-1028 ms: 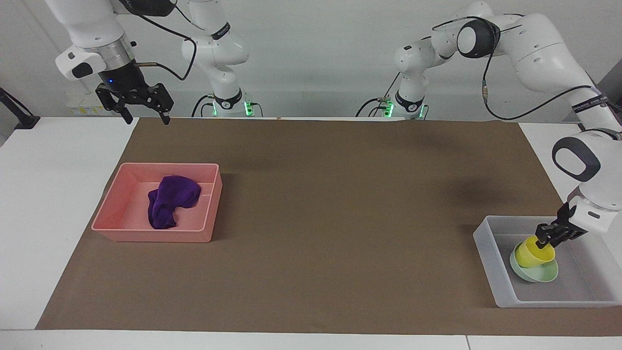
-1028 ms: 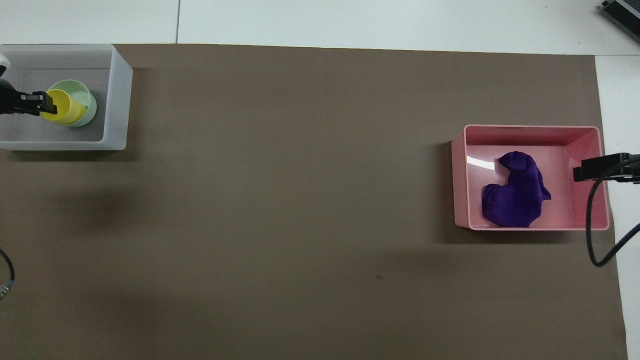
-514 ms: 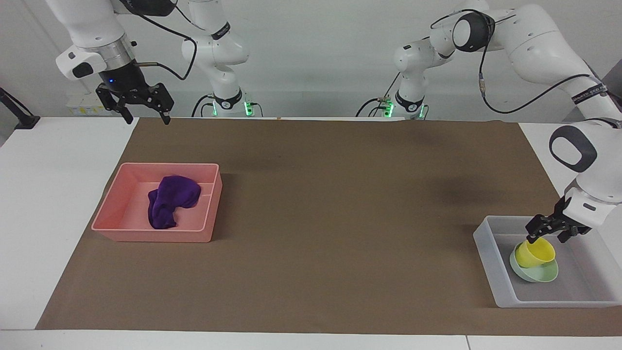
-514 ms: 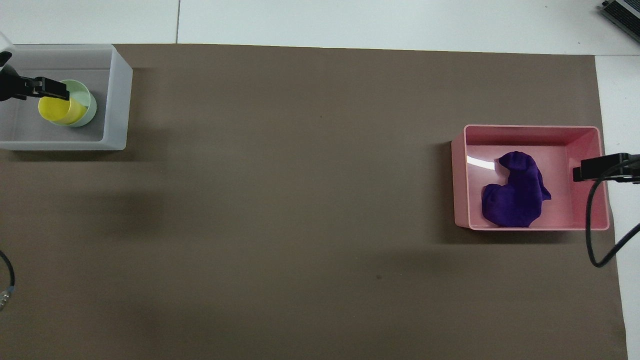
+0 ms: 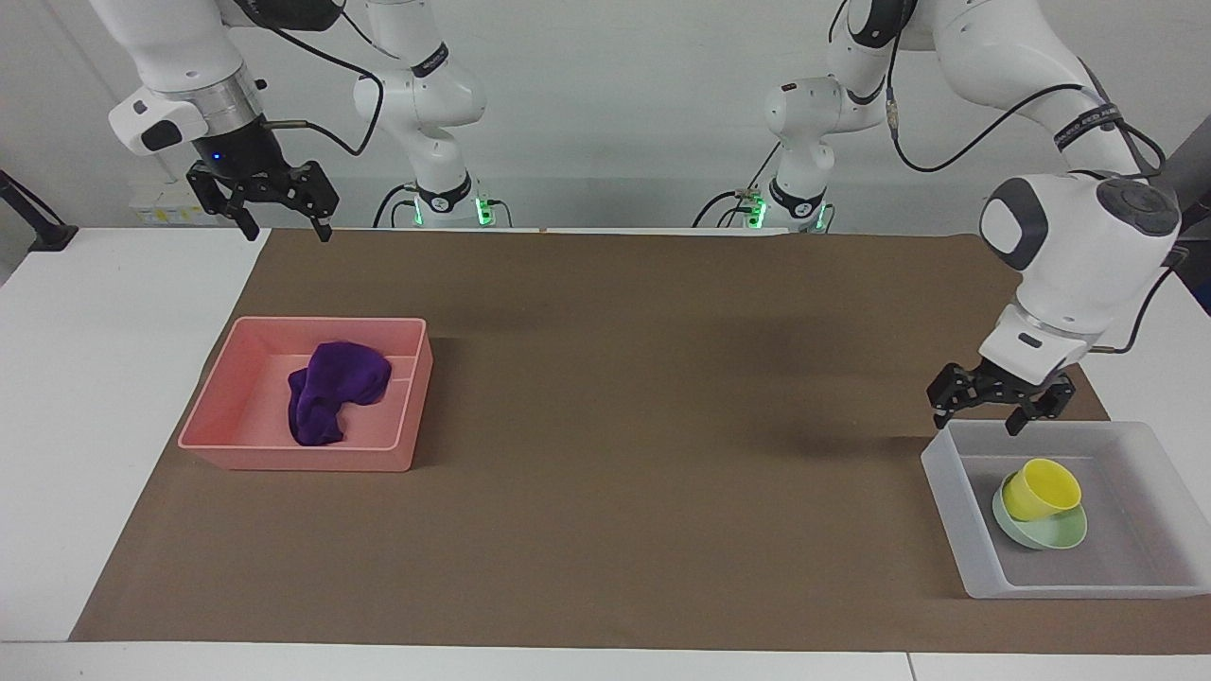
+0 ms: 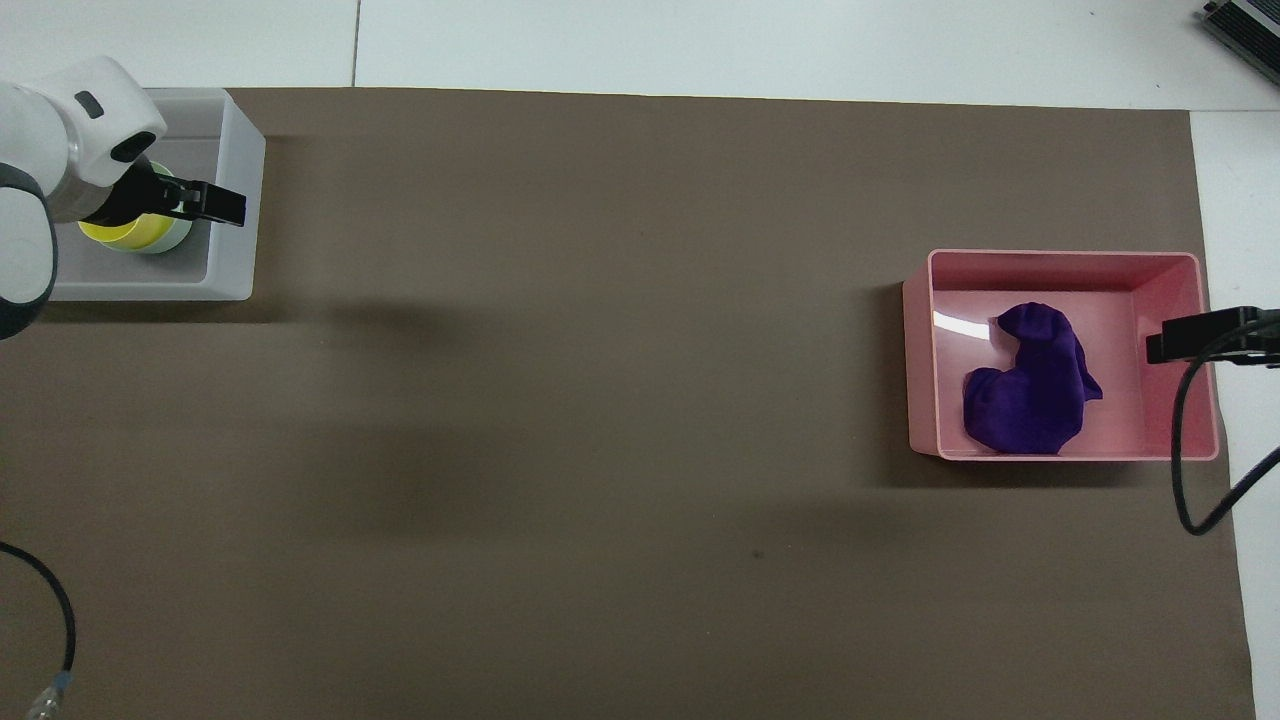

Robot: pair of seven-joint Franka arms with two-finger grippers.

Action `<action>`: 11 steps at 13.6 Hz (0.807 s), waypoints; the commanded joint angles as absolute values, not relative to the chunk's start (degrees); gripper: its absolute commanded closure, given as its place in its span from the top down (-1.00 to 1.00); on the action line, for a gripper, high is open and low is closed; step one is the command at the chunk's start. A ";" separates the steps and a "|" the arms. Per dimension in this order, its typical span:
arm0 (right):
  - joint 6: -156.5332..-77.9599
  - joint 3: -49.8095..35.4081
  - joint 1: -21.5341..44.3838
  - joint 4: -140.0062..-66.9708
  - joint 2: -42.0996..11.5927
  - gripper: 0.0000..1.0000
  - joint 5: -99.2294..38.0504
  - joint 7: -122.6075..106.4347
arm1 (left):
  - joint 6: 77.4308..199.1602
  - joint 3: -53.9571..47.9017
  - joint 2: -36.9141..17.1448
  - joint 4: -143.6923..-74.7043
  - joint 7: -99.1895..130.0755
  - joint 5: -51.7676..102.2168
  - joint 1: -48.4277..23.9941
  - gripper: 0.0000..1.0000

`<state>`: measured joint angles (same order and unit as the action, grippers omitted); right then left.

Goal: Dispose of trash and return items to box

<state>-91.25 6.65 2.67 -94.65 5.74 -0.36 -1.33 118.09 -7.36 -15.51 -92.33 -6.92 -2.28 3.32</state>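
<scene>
The left tool (image 5: 998,405), released with its fingers spread and empty, now hangs at the right of the facing view just above the box's (image 5: 956,506) upper rim. A second ago it was down inside the box, pinching the cup's (image 5: 1041,489) rim; half a second ago it had let go and begun to rise. Since then it has lifted clear and moved sideways toward the middle of the table. In the overhead view it sits at the upper left, partly covering the cup (image 6: 125,233) and the bowl (image 6: 175,238), but the facing view shows it well above them.

The cup stands tilted in the bowl (image 5: 1045,532), both resting inside the box at the lower right of the facing view. They have stayed put since the release, so the placement looks stable.

The right tool (image 5: 277,225), also spread and empty, waits at the upper left of the facing view over the counter's (image 5: 605,426) edge, unmoved. Below it the cloth (image 5: 331,390) lies in the pink bin (image 5: 284,456), at mid-left.

Judging by this, both items are back in the box and the cloth is disposed of; the task appears finished, with only the left arm's retreat left.
</scene>
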 commanded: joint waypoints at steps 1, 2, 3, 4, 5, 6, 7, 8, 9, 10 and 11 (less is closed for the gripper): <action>-91.05 6.24 2.64 -97.11 7.73 1.00 1.40 -0.79 | 119.00 -6.59 -9.07 -99.48 -3.44 -3.51 0.89 1.00; -91.14 6.24 2.64 -97.29 7.82 1.00 2.02 -0.79 | 118.83 -6.59 -7.66 -100.45 -3.17 -3.52 0.10 1.00; -91.14 6.24 2.64 -97.38 7.82 1.00 2.80 -0.79 | 118.22 -6.59 -6.78 -100.55 -3.08 -3.52 -0.09 1.00; -91.06 6.15 2.64 -97.38 7.82 1.00 2.73 -0.70 | 117.86 -6.68 -5.72 -100.46 -2.99 -3.43 0.00 1.00; -91.05 6.15 2.64 -97.38 7.82 1.00 2.55 -0.53 | 116.21 -6.68 -4.58 -100.28 -3.16 -3.34 0.17 1.00; -91.14 6.15 2.64 -97.38 7.82 1.00 2.37 -0.44 | 114.19 -6.68 -3.96 -99.59 -3.16 -3.08 0.44 1.00; -91.06 6.15 2.64 -97.38 7.82 1.00 1.94 -0.35 | 111.65 -6.68 -3.61 -97.58 -3.16 -2.90 0.53 1.00; -90.97 6.15 2.64 -97.30 7.82 1.00 1.67 -0.44 | 108.66 -6.68 -3.69 -95.47 -3.25 -2.90 0.53 1.00; -90.79 6.24 2.64 -97.29 7.82 1.00 1.15 -0.44 | 106.63 -6.68 -3.69 -93.97 -3.25 -2.90 0.53 1.00; -90.79 6.15 2.64 -97.29 7.82 1.00 0.88 -0.44 | 105.13 -6.68 -3.60 -93.35 -3.34 -2.81 0.61 1.00; -90.79 6.15 2.64 -97.29 7.82 1.00 0.79 -0.44 | 103.46 -6.68 -3.26 -92.82 -3.34 -2.81 0.62 1.00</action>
<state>-91.25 6.52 2.71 -95.91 6.36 1.27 -1.33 106.90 -6.85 -3.41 -94.46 -3.91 -2.30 0.60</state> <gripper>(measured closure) 0.000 0.000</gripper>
